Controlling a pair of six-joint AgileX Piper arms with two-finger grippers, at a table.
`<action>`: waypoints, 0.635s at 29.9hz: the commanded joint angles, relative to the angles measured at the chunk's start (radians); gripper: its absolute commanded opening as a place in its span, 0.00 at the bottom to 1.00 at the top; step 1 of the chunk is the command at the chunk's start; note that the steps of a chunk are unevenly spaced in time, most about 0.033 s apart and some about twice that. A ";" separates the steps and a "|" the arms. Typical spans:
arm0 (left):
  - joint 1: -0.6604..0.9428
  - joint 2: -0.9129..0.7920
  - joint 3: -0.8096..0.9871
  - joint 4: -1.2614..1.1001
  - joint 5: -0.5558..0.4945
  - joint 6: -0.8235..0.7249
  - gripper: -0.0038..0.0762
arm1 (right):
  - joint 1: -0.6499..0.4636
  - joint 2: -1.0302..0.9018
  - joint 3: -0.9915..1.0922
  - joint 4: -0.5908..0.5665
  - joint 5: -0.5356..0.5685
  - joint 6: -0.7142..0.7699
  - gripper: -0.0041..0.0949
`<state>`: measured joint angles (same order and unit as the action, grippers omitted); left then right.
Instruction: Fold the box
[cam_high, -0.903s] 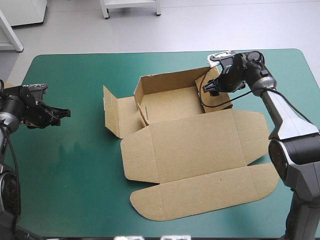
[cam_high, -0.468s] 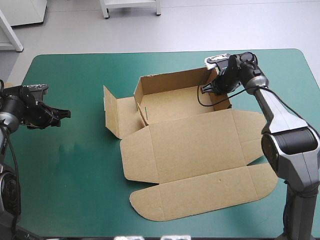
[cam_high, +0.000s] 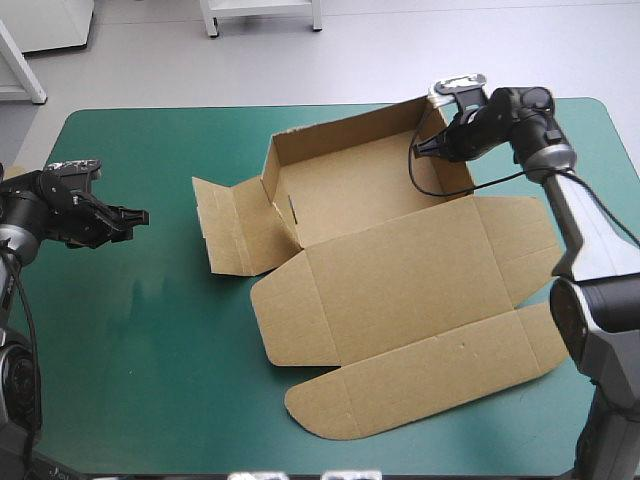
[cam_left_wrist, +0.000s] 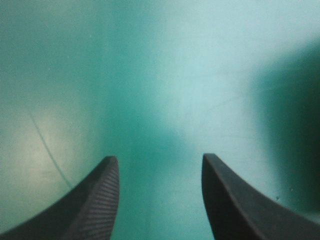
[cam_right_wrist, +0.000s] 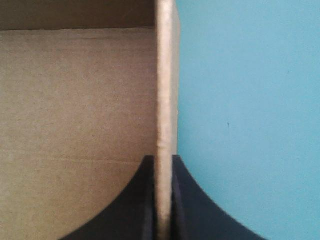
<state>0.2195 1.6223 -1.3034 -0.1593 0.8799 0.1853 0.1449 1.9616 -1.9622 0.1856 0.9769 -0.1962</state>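
The box (cam_high: 400, 290) was seen with walls partly raised, lid flat. Its wall was clamped by the right gripper (cam_right_wrist: 162, 200); the left gripper (cam_left_wrist: 160, 200) was held spread, empty.

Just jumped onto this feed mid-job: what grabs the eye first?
The brown box sprawls across the teal-green cover, walls raised at its far end, lid flat toward the near edge. The right gripper is shut on its right-hand wall; the left gripper hangs open over bare cover at the left.
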 joint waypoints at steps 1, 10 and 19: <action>0.001 -0.037 -0.030 -0.104 -0.080 0.065 0.51 | -0.075 -0.140 -0.033 0.187 -0.041 -0.087 0.02; 0.001 0.052 -0.030 -0.375 -0.096 0.207 0.51 | -0.230 -0.257 -0.033 0.565 0.040 -0.263 0.02; -0.010 0.103 -0.030 -0.963 0.011 0.522 0.51 | -0.247 -0.282 -0.033 0.607 0.143 -0.281 0.02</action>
<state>0.2195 1.7705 -1.3034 -0.8813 0.8459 0.5969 -0.0983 1.7297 -1.9641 0.7169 1.1351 -0.4771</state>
